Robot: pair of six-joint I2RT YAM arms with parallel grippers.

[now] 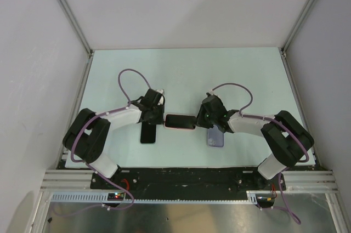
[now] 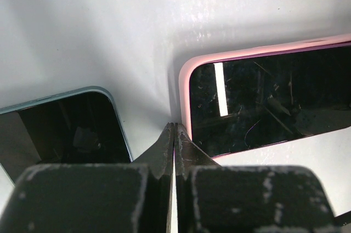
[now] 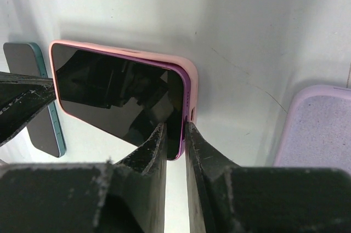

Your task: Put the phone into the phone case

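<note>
A pink phone case (image 1: 179,121) lies flat at the table's middle with the phone (image 3: 115,96) in it, dark screen up. The phone's purple right end stands slightly proud of the case rim (image 3: 189,71). My right gripper (image 3: 175,126) pinches that end, one finger on the screen and the other on the purple edge. My left gripper (image 2: 174,126) is shut with nothing in it, its tips against the left end of the pink case (image 2: 185,87). In the top view the left gripper (image 1: 162,119) and right gripper (image 1: 198,120) flank the case.
A second dark phone with a teal edge (image 1: 148,133) lies just below the left gripper. A lilac case (image 1: 215,137) lies under the right wrist. Frame posts and grey walls close in the table on three sides.
</note>
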